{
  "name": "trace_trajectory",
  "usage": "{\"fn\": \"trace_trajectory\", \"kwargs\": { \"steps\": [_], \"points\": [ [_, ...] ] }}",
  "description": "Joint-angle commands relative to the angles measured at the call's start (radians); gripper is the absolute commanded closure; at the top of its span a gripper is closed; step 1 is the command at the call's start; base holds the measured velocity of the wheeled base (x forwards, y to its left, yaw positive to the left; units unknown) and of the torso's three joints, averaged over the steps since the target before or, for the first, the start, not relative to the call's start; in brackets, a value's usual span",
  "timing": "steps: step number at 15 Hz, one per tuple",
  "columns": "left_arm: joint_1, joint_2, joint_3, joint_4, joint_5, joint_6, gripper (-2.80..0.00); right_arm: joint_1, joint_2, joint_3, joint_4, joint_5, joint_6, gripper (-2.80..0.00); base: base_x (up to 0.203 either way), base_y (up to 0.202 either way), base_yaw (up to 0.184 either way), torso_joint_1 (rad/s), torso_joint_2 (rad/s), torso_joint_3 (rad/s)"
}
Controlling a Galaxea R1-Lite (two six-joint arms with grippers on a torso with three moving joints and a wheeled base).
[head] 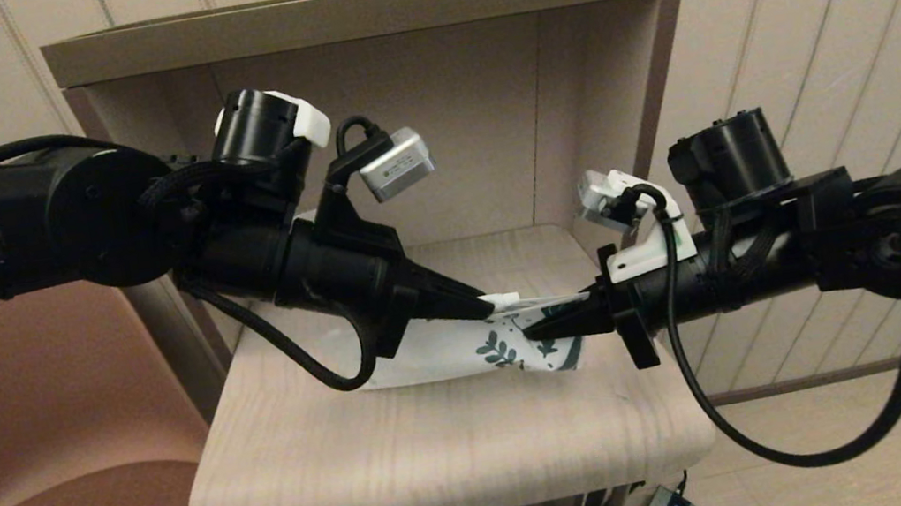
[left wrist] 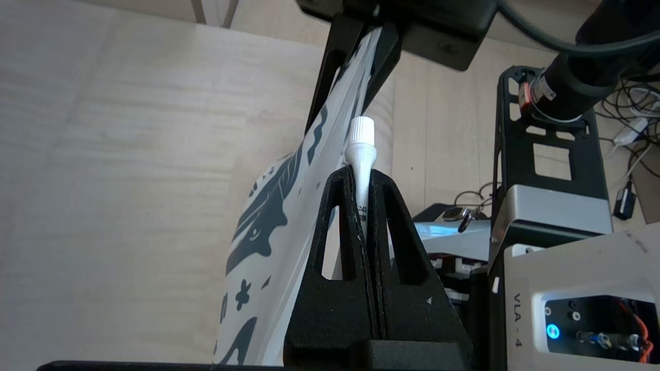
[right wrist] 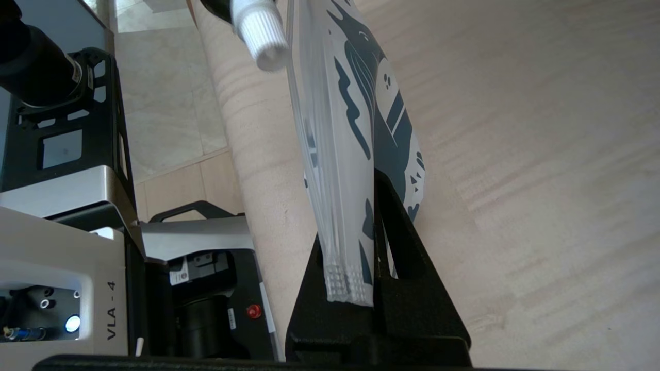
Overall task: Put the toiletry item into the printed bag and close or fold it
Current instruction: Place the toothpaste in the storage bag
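Above the small wooden table [head: 411,464], the left gripper [left wrist: 363,180] is clamped on the light, stiff tube [left wrist: 359,149], cap beside the limp, slippery bag [head: 465,349], whose printed edge the right gripper [right wrist: 356,278] pinches; best held there.

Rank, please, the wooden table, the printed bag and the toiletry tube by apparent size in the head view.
1. Wooden table, largest.
2. Printed bag.
3. Toiletry tube, smallest; only its tip shows beyond the left hand.
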Motion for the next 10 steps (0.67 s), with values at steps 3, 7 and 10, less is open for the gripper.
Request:
{"fn": "trace_trajectory", "kwargs": {
  "steps": [3,7,10],
  "points": [
    [0.0,-0.002,0.007,0.001,0.016,0.004,0.0,0.002,0.004,0.0,-0.001,0.005,-0.002,0.0,0.0,0.0,0.0,0.0,0.0,0.0],
    [-0.001,-0.005,-0.002,-0.004,0.099,0.02,0.0,0.001,0.004,0.0,-0.001,0.005,-0.002,0.0,0.0,0.0,0.0,0.0,0.0,0.0],
    [-0.002,-0.003,-0.001,-0.007,0.151,0.023,0.0,0.002,0.006,0.002,-0.001,0.005,-0.002,0.0,0.0,0.0,0.0,0.0,0.0,0.0]
  ]
}}
